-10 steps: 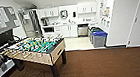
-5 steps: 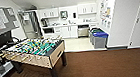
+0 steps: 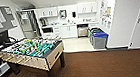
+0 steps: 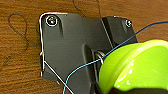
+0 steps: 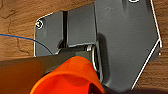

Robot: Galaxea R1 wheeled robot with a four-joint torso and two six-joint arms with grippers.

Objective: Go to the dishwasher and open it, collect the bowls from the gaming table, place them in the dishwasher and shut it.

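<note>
- At my left wrist a lime-green bowl sits large and close to the camera, over the brown wood-grain floor. Whether my left gripper is clamped on it, I cannot tell.
- At my right wrist an orange bowl shows just as close above the same floor. Again I cannot tell whether that gripper is holding it or standing apart.
- From my head camera, the table-football table stands near on my left, its green field and rods plain to see. I cannot make out whether any bowls are on it.
- Past the brown floor the ground turns pale, and a blue-lidded bin stands on the right edge of that pale strip.
- Farthest off, the dishwasher sits under the counter in the back wall of white cabinets. Its steel front looks flush, so I judge it closed, though it is too far off to be sure.
- Risks, as I judge them: with a bowl near each wrist, no gripper may be free to pull the door. A bump at the floor change could shake a loosely carried bowl free. Steering wide to the right could clip the bin.
</note>
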